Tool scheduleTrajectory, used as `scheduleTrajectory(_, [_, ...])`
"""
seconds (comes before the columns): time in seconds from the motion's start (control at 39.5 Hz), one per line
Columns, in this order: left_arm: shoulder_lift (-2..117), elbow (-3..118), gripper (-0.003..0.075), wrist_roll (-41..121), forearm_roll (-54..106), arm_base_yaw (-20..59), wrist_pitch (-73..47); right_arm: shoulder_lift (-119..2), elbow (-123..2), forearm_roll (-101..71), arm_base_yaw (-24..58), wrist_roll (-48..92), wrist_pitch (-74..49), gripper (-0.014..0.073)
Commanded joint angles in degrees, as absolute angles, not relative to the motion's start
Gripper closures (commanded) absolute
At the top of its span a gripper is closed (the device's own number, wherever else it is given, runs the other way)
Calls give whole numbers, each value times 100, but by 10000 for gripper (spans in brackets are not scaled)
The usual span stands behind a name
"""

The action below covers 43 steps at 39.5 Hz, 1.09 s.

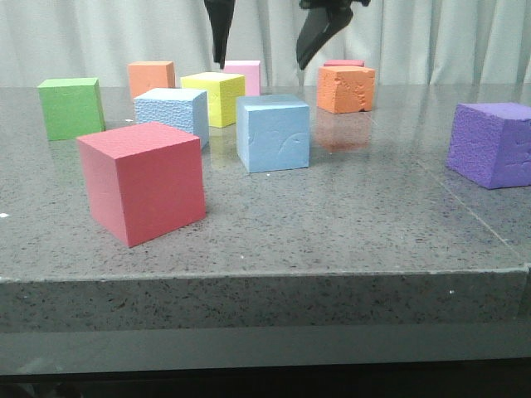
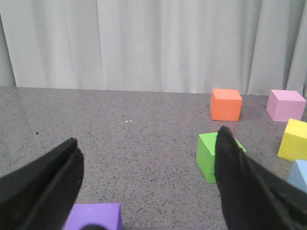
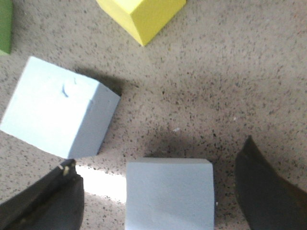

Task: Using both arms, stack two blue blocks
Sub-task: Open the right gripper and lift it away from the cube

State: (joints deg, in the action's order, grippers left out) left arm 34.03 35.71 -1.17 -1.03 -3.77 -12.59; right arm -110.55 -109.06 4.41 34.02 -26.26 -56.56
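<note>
Red cube foremost; smooth blue block below open, empty right tool.

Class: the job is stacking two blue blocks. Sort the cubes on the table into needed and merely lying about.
Needed: pebbly blue block; smoother blue block.

Lying about: red cube; green cube; yellow cube; purple cube; pink cube; two orange cubes.

A red cube is sitting nearest the table edge, with a green cube behind it to the left. A purple cube is standing far right, while yellow, pink and two orange cubes are lining the back before a curtain.
</note>
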Motion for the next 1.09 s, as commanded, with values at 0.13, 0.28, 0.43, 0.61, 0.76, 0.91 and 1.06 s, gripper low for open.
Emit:
scheduleTrajectory(0.13, [3435,3768,177,-153,-78,-388,-758,-10661,-11137,553,3380,-2597,-5513,-40])
scheduleTrajectory(0.28, [3435,3768,177,-153,-78,-388,-758,-10661,-11137,553,3380,-2597,-5603,-40])
scheduleTrajectory(0.43, [3435,3768,177,-153,-78,-388,-758,-10619,-11137,553,3380,-2550,-5628,16])
scheduleTrajectory(0.61, [3435,3768,177,-153,-78,-388,-758,-10507,-11159,553,3380,-2550,-5614,366])
scheduleTrajectory(0.76, [3435,3768,177,-153,-78,-388,-758,-10409,-11159,581,3380,-2550,-5640,613])
scheduleTrajectory(0.91, [3435,3768,177,-153,-78,-388,-758,-10270,-11159,607,3282,-2550,-5657,655])
scheduleTrajectory(1.06, [3435,3768,177,-153,-78,-388,-758,-10102,-11159,681,3070,-2523,-5880,655])
